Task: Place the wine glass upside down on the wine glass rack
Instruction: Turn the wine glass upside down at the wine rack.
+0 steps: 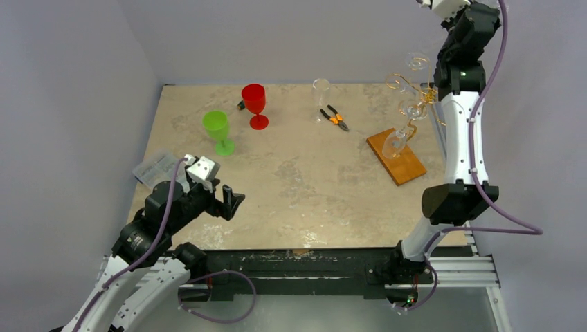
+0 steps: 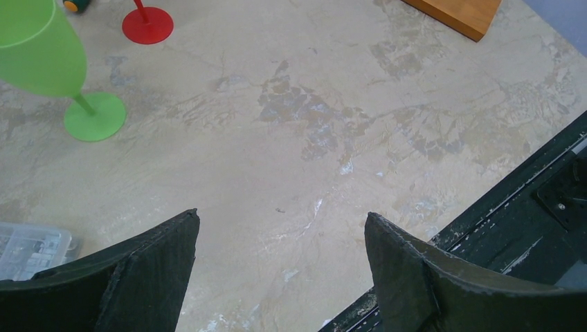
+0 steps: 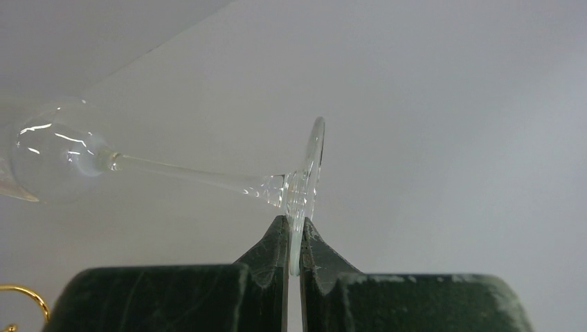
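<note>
Right jaws pinching wine glass [image 3: 273, 189] foot, left jaws spread

Bright glassware on mottled stone
The table [image 1: 297, 187] is beige with grey-brown marbling; the green goblet [image 1: 217, 128] is lime, the red goblet [image 1: 255, 104] solid red; the wine glass [image 3: 59, 162] is clear; the wine glass rack [image 1: 401, 164] is gold wire on orange-brown wood; the pliers [image 1: 335, 118] are orange and black
</note>
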Tool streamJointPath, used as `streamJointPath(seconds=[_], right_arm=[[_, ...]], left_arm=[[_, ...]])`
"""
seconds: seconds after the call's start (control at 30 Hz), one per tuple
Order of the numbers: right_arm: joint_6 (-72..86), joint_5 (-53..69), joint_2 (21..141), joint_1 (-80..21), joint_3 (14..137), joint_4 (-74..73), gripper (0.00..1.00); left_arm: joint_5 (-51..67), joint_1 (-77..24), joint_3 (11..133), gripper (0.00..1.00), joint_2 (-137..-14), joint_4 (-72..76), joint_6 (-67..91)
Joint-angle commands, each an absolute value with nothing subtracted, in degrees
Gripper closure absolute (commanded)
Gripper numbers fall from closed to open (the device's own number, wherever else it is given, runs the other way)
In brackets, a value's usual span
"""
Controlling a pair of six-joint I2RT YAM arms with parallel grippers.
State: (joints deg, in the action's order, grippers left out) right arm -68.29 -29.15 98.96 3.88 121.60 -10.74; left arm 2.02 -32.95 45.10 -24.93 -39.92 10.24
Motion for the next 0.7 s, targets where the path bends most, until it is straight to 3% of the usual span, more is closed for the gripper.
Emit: streamJointPath(seconds=[0.0, 0.67], right_arm=[[-71.17, -30.76, 98.96, 4.2, 122.87, -4.98, 1.0], [-74.67, -29.97, 95.16, 4.21, 111.56, -6.23, 1.0]], left_arm=[[2.98, -32.48, 44.93, 0.14, -24.7, -37.6, 9.27], [3.38, -32.38, 44.87, 0.14, -24.76, -37.59, 9.14]])
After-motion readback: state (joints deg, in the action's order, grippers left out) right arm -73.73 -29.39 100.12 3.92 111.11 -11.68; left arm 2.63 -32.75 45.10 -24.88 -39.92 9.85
